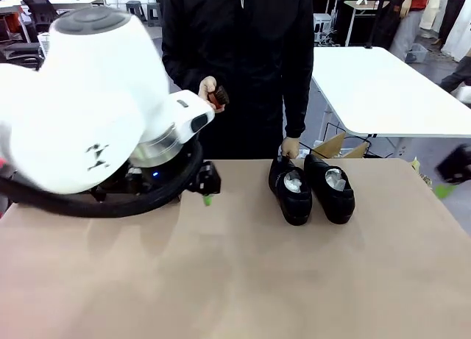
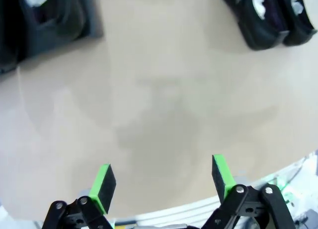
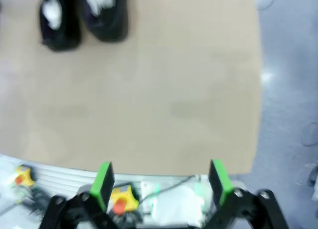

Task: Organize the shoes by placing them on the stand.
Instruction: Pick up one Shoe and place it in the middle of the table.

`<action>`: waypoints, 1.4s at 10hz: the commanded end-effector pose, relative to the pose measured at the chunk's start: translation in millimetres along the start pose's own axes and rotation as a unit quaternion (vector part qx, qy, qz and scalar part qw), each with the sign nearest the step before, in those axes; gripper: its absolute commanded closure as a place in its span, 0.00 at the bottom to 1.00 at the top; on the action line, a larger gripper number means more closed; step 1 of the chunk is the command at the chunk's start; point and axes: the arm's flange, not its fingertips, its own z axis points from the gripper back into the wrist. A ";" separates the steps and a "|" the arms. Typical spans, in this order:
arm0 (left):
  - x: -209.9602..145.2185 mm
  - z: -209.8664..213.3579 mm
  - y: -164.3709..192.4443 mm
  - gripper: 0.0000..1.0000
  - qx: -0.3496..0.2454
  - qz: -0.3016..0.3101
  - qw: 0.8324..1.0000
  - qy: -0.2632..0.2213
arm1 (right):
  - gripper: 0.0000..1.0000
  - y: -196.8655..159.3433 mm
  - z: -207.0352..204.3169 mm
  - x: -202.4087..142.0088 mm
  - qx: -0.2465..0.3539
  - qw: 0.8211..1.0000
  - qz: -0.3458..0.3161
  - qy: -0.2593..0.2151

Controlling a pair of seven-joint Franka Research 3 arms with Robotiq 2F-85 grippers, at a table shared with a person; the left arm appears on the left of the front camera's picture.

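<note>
Shoes [image 1: 294,198] glossy black, white stuffing [image 1: 293,182]; table [image 1: 221,280] tan; brush [image 1: 218,98] brown; left arm [image 1: 88,96] white.

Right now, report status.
Left gripper open, empty. Right gripper open, empty. Two shoes side by side on table. Person's hand at their heels, brush in other hand.

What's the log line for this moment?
left gripper open over table | right gripper open | two shoes side by side on table | person's hand at one shoe

Glossy leather shoes [image 1: 310,186], matt table [image 1: 221,280]
</note>
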 end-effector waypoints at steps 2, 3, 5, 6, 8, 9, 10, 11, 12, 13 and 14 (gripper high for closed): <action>-16.3 14.9 41.0 0.00 -0.003 0.061 0.998 0.005 | 0.00 77.3 -19.3 20.5 0.032 0.999 0.036 -0.009; -16.7 18.1 51.0 0.00 0.011 0.077 0.997 0.001 | 0.00 104.4 -29.7 26.5 0.049 0.998 0.051 -0.007; -13.8 7.8 30.7 0.00 0.008 0.044 0.999 0.005 | 0.00 144.8 -61.7 51.8 0.037 0.994 0.103 0.002; -13.8 7.8 30.7 0.00 0.008 0.044 0.999 0.005 | 0.00 159.9 -78.9 69.5 0.030 0.994 0.104 0.016; -13.8 7.8 30.7 0.00 0.008 0.044 0.999 0.005 | 0.00 179.1 -107.5 90.3 0.005 0.995 0.100 0.016; -13.8 7.8 30.7 0.00 0.008 0.044 0.999 0.005 | 0.00 163.5 -87.6 56.5 0.032 0.994 0.107 0.016; -13.8 7.8 30.7 0.00 0.008 0.044 0.999 0.005 | 0.00 163.5 -87.6 56.5 0.032 0.994 0.107 0.016; -13.8 7.8 30.7 0.00 0.008 0.044 0.999 0.005 | 0.00 163.5 -87.6 56.5 0.032 0.994 0.107 0.016; -13.8 7.8 30.7 0.00 0.008 0.044 0.999 0.005 | 0.00 169.8 -106.6 73.0 0.027 0.993 0.108 0.024; -13.8 7.8 30.7 0.00 0.008 0.044 0.999 0.005 | 0.00 167.4 -105.0 87.4 0.011 0.996 0.090 -0.005; -13.8 7.8 30.7 0.00 0.008 0.044 0.999 0.005 | 0.00 173.6 -110.9 118.0 0.003 0.997 0.071 -0.022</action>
